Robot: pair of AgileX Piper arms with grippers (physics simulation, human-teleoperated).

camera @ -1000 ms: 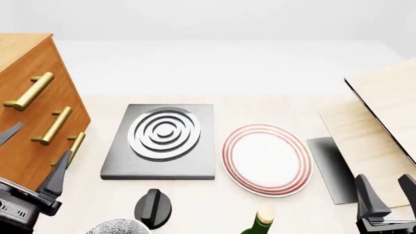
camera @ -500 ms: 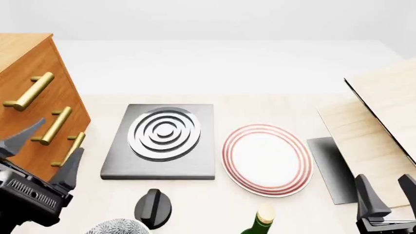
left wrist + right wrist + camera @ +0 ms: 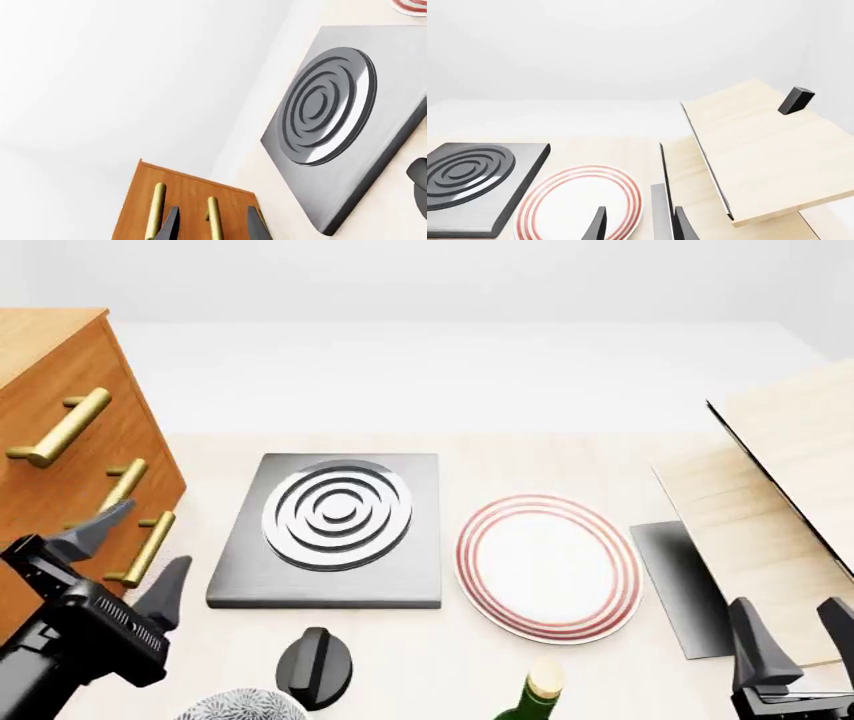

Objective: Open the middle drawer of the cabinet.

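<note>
The middle drawer sits flush in the cabinet at far left, brass handle slanted. The left gripper, jaws apart, hangs just before it. The right gripper, also spread, rests near right.

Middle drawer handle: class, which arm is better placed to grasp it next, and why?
Left. The left gripper is open beside the cabinet, near the middle drawer handle. The right gripper sits across the table.
</note>
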